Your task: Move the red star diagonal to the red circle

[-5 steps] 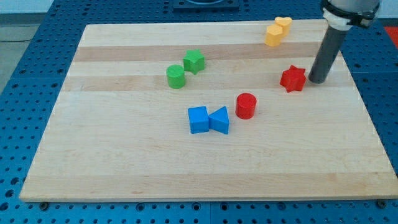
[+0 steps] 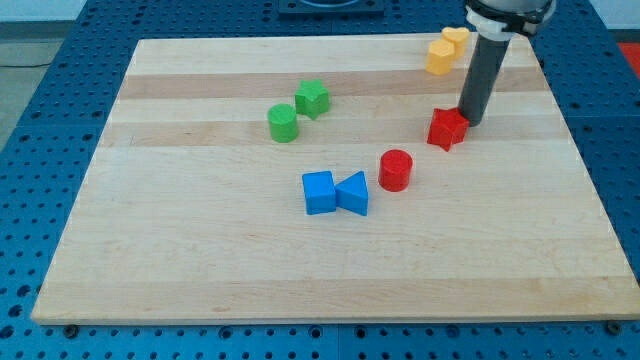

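Observation:
The red star (image 2: 447,129) lies on the wooden board (image 2: 200,260), up and to the right of the red circle (image 2: 396,170). My tip (image 2: 470,121) touches the star's right side. The dark rod rises from there toward the view's top.
Two yellow blocks (image 2: 446,49) sit at the board's top right, just left of the rod. A green circle (image 2: 283,123) and a green star-like block (image 2: 312,98) lie at the upper left. A blue cube (image 2: 319,192) and a blue triangle (image 2: 353,193) touch left of the red circle.
My tip has moved left and pushed the red star left, closer to the red circle. The other blocks have not moved.

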